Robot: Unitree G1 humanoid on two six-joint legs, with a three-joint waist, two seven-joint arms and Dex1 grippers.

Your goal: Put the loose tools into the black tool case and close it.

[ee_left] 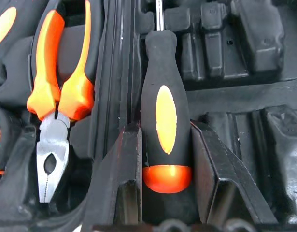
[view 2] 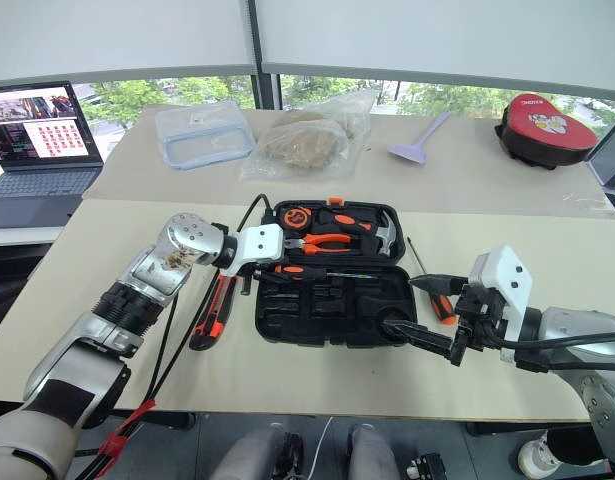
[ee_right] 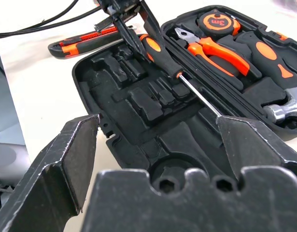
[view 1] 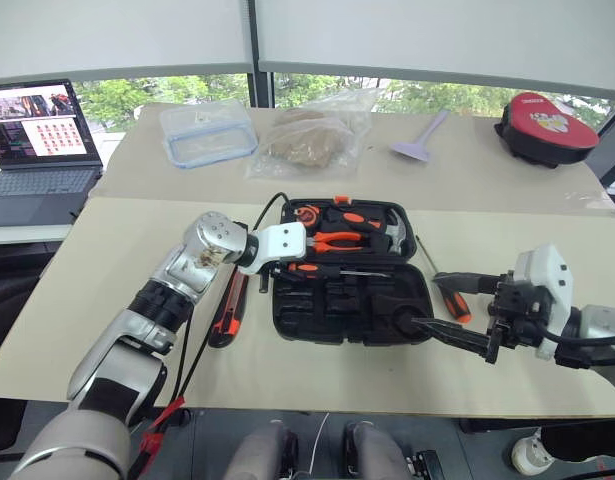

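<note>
Tools first: your right gripper point(view 1: 457, 335) hangs with its fingers spread wide and empty at the near right corner of the black tool case point(view 1: 327, 315), which lies open on the table point(view 1: 117, 280). One black-and-orange screwdriver point(view 1: 449, 294) lies loose just right of it. Your left gripper point(view 1: 287, 262) is clamped on another black-and-orange screwdriver point(ee_left: 165, 121) over the case's left end. Left of the case lies the utility knife point(view 1: 227, 310).

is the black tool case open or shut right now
Open. The black tool case lies flat with its lid folded back, moulded slots exposed, and pliers and a screwdriver visible inside.
</note>
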